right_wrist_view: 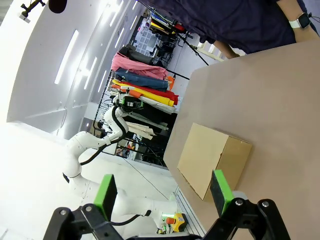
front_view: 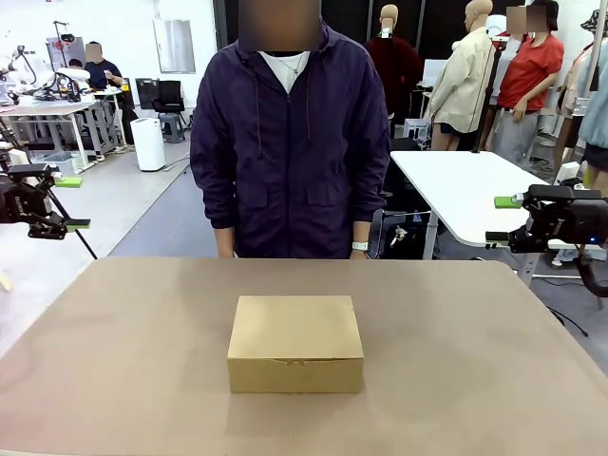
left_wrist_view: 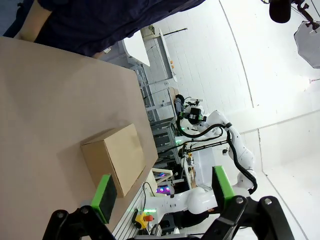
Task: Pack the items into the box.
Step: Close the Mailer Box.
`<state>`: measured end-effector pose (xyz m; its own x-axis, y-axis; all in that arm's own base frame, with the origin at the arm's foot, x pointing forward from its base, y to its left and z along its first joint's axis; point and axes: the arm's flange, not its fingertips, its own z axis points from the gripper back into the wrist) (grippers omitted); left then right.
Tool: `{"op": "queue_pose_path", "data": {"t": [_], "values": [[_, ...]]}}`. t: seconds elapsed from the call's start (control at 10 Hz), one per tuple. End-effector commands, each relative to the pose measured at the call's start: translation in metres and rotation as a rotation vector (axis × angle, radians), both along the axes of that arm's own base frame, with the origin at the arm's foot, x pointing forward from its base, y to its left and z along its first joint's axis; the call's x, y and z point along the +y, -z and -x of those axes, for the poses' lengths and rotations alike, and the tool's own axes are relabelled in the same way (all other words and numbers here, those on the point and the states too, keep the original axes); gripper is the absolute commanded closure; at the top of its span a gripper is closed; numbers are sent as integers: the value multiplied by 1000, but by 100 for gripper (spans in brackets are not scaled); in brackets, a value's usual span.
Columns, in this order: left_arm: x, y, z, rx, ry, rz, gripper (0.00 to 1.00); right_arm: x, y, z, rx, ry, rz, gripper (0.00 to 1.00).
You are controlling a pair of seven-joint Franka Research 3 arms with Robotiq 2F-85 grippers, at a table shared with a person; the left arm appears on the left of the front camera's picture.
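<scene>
Closed cardboard box (front_view: 295, 342) mid-table, left gripper (front_view: 66, 202) and right gripper (front_view: 505, 219) — jaws apart, empty

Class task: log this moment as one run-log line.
box: shut, mid-table | left hand: open, empty, raised | right hand: open, empty, raised | person: standing behind
</scene>
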<state>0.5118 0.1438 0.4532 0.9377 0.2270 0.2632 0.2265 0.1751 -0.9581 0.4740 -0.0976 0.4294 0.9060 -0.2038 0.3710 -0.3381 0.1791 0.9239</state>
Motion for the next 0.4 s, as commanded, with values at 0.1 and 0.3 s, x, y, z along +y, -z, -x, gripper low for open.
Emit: {"op": "queue_pose_path", "data": {"t": [0.1, 0.3], "values": [[-2, -1, 5, -10, -3, -13, 0, 0, -2, 0, -9, -2, 4, 0], [-2, -1, 5, -10, -3, -13, 0, 0, -2, 0, -9, -2, 4, 0]]}}
